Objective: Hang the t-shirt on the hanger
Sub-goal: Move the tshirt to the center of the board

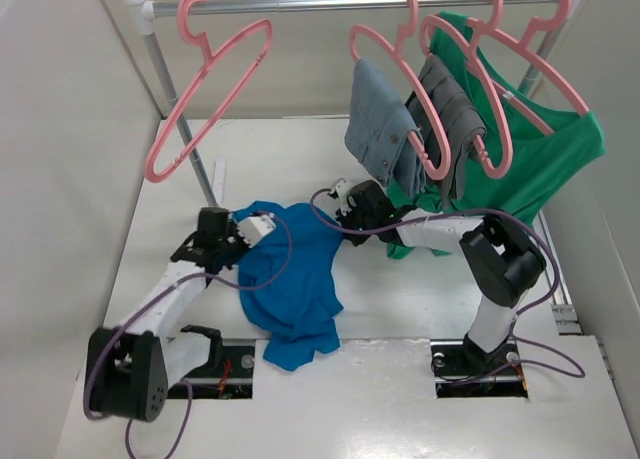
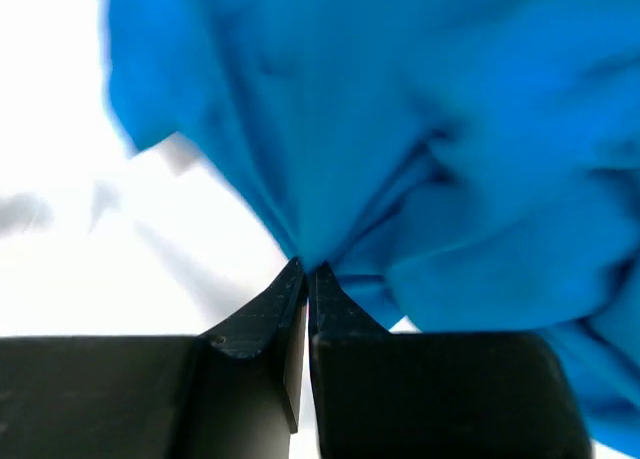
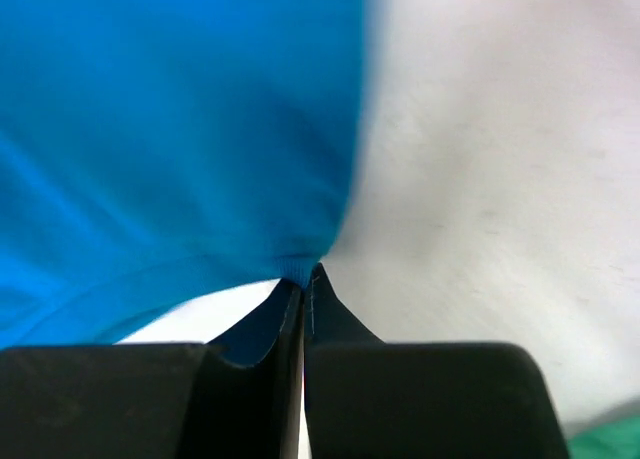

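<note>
The bright blue t-shirt [image 1: 290, 279] lies bunched on the white table between the two arms. My left gripper [image 1: 268, 222] is shut on the shirt's left upper edge; in the left wrist view the cloth [image 2: 420, 129] fans out from the closed tips [image 2: 307, 271]. My right gripper [image 1: 335, 201] is shut on the shirt's right upper edge; in the right wrist view the ribbed hem [image 3: 180, 159] is pinched at the tips [image 3: 305, 274]. The empty pink hanger [image 1: 205, 94] hangs at the left end of the rail, above and behind the left gripper.
A metal rail [image 1: 350, 1] on two posts spans the back. Pink hangers on its right hold grey-blue denim [image 1: 380, 119], a grey garment [image 1: 455, 119] and a large green shirt [image 1: 540, 149]. The left post [image 1: 185, 129] stands near the left gripper. White walls enclose the table.
</note>
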Robot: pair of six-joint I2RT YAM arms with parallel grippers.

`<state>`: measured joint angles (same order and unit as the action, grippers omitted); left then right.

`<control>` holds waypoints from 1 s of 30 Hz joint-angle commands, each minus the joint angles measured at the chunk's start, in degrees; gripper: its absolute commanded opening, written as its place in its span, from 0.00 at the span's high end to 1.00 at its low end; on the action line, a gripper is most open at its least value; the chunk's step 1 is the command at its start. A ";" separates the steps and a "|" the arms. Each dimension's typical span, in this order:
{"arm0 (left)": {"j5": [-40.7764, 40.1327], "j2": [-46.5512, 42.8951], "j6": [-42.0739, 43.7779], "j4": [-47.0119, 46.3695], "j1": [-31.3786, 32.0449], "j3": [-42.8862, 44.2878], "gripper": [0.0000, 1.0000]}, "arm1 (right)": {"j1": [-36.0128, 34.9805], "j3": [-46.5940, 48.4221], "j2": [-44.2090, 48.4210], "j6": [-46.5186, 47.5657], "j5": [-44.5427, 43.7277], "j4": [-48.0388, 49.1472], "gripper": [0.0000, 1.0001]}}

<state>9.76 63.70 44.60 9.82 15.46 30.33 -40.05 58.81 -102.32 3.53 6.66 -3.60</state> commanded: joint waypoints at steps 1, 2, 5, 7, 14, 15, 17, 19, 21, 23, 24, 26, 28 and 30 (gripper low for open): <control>-5.63 -7.44 6.80 5.98 -9.64 -1.59 1.00 | 2.43 0.87 2.30 -1.68 -3.12 2.46 1.00; -6.15 -8.93 8.82 8.87 -11.75 -2.20 1.00 | 3.57 0.87 2.30 -1.68 -3.66 1.84 1.00; -7.74 -14.30 14.28 15.98 -14.32 -3.34 1.00 | 3.58 3.41 2.30 -0.11 -3.67 0.00 1.00; -7.13 -18.69 18.13 19.78 -14.32 -3.96 1.00 | 1.57 6.92 1.17 2.69 -4.45 -2.10 1.00; -6.94 -24.94 14.83 23.22 -14.32 -6.07 0.33 | -6.17 14.85 -1.92 9.65 -6.21 -10.54 0.56; -7.47 -24.94 12.29 22.70 -14.32 -6.07 0.30 | -6.70 14.85 -1.92 9.65 -7.70 -11.16 0.48; -8.18 -24.94 8.68 21.38 -14.32 -4.84 0.27 | -8.89 14.06 0.27 9.65 -10.33 -12.92 0.39; -8.18 -25.46 4.21 19.89 -14.32 -4.31 0.25 | -10.48 13.35 2.29 9.65 -13.32 -14.15 0.36; -7.65 -27.13 2.26 18.83 -14.32 -2.82 0.25 | -13.02 11.69 6.16 8.08 -14.91 -15.91 0.36; -6.86 -28.63 0.58 16.91 -14.32 -1.50 0.25 | -15.83 11.16 8.88 6.50 -17.89 -17.58 0.30; -6.25 -30.20 -0.29 16.89 -14.32 -1.50 0.25 | -16.98 11.15 11.51 4.84 -18.95 -19.67 0.30; -4.76 -31.70 -0.30 16.10 -14.32 -1.50 0.25 | -19.44 12.38 13.72 3.33 -21.84 -22.49 0.30; -3.09 -34.07 0.84 16.10 -14.32 -1.50 0.25 | -24.70 16.67 16.10 2.19 -24.48 -27.33 0.30; -1.76 -35.74 1.37 16.63 -14.32 -3.42 0.25 | -29.35 23.85 16.80 2.18 -27.30 -30.58 0.30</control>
<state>4.80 30.09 47.07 27.57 1.37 26.44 -64.18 73.84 -88.40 7.88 -14.61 -29.41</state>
